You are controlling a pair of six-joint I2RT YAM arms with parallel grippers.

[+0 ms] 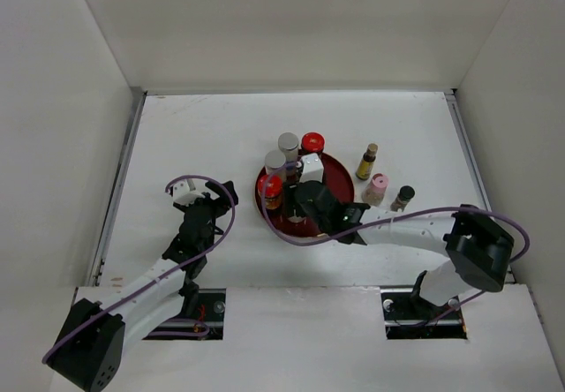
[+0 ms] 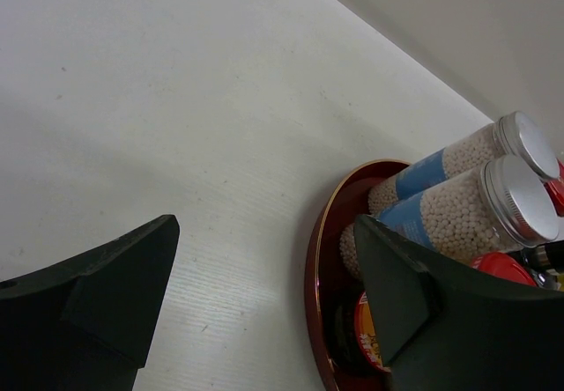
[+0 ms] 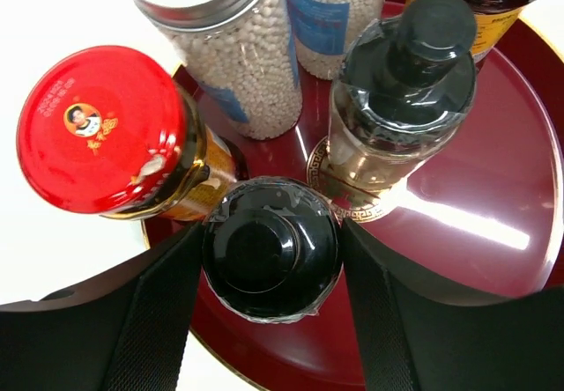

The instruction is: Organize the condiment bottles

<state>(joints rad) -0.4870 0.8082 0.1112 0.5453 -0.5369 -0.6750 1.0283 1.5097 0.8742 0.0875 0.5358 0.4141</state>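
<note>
A round dark red tray [image 1: 336, 164] holds several condiment bottles: two silver-capped jars of white beads [image 1: 289, 142] [image 1: 275, 160], a red-capped jar [image 1: 312, 141] and another red-capped jar [image 1: 270, 185]. My right gripper [image 3: 271, 237] is open around a black-capped bottle [image 3: 271, 259] over the tray's near side, a finger on each side of it. Beside it are the red-capped jar [image 3: 99, 127] and a clear bottle with a black cap [image 3: 405, 74]. My left gripper [image 2: 264, 232] is open over bare table, just left of the tray rim [image 2: 317, 259].
Three bottles stand on the table right of the tray: an amber one [image 1: 367, 161], a pink-capped one [image 1: 379, 184] and a small black-capped one [image 1: 404, 195]. White walls enclose the table on the left, back and right.
</note>
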